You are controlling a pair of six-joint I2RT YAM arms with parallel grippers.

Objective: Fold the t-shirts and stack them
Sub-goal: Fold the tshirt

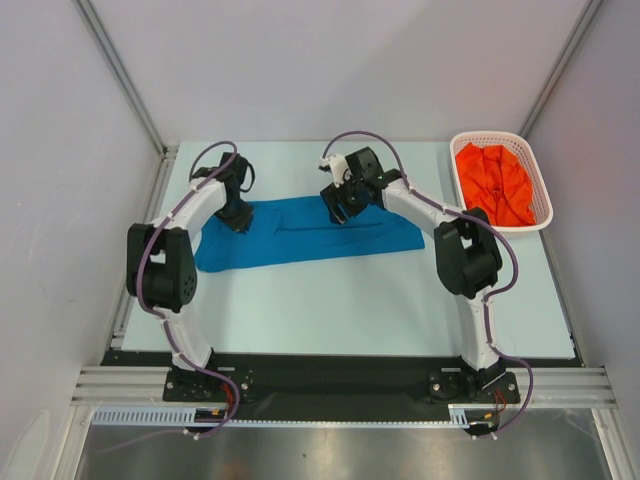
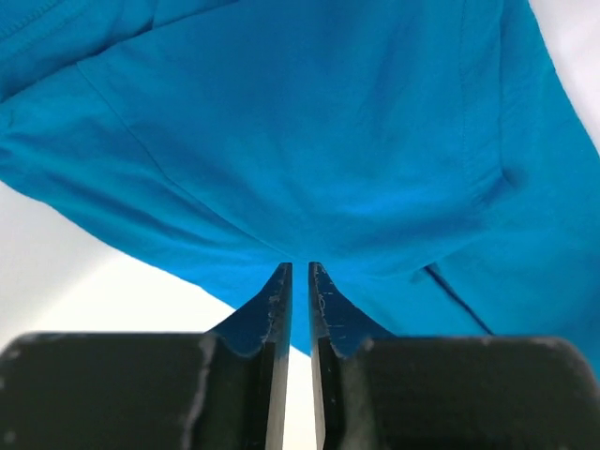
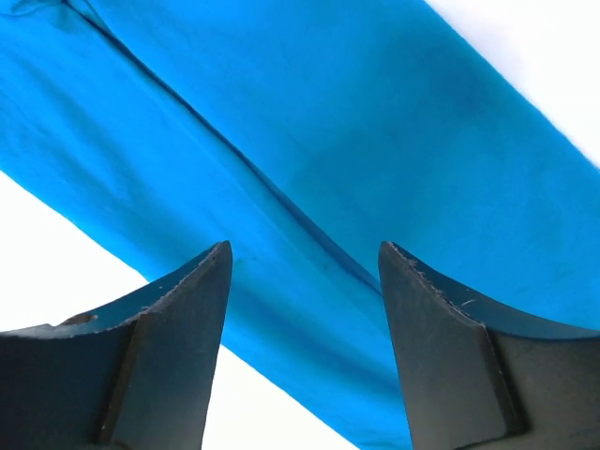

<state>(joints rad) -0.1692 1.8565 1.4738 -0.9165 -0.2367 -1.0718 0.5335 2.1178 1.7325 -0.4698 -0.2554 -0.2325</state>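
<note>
Blue t-shirt [image 1: 310, 232] cloth lies flat in a long, narrow band running left to right across the far half of the pale counter [image 1: 350, 300], its left end wider and a little nearer the arm bases than its right. A dark fold line runs lengthwise along it, and in the right wrist view that line crosses the cloth on a slant. The left tool [image 1: 238, 222] is raised above the far-left corner of the band. In the left wrist view its two fingers [image 2: 279, 300] are pressed almost together with only a thin slit between them, and creases in the blue fabric run in toward the tips, but it is closed on nothing, with the blue t-shirt lying below it. The right tool [image 1: 340, 212] is over the far edge near the middle of the band, its fingers [image 3: 187, 309] spread wide with blue cloth showing between them and nothing gripped. Well apart, at the far-right corner of the counter, the orange-red t-shirt [image 1: 495, 185] lies crumpled inside a white lattice basket [image 1: 545, 195].
</note>
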